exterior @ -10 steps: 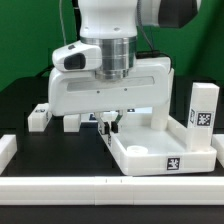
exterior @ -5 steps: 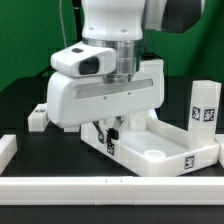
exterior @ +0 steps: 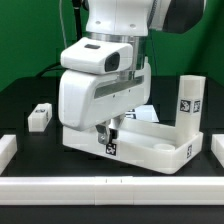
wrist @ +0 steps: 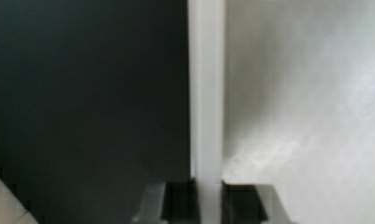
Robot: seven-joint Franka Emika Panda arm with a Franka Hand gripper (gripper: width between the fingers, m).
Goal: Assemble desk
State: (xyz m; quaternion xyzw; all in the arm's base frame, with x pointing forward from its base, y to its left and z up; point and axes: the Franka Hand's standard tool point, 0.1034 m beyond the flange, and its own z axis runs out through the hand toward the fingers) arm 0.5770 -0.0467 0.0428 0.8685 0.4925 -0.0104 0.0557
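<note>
the fingers (exterior: 105,133) are being pressed nearly shut on the thin raised rim of the desk top (exterior: 160,150), at its corner toward the exterior view's left. in the wrist view that rim is being shown as a narrow white strip running straight into the gap between the two dark fingers (wrist: 173,203). the white desk top (wrist: 308,100) is being seen on one side of the strip and the black surface (wrist: 77,100) on the other.

in the exterior view the desk top is being carried on the surface (exterior: 30,95), right of centre, with its hollow side turned upward. whether the gripped corner is being lifted clear cannot be told. a black-and-white tag (exterior: 112,150) is being displayed on its front wall just below the fingers.

an upright leg (exterior: 190,100), tagged on its face, is being seen at the far right corner of the desk top. whether it is being held inside the rim or just beside it cannot be told. a small white block (exterior: 40,117) is being seen on the surface, well apart toward the exterior view's left. the front of the surface is being edged by low white rails (exterior: 100,186).
</note>
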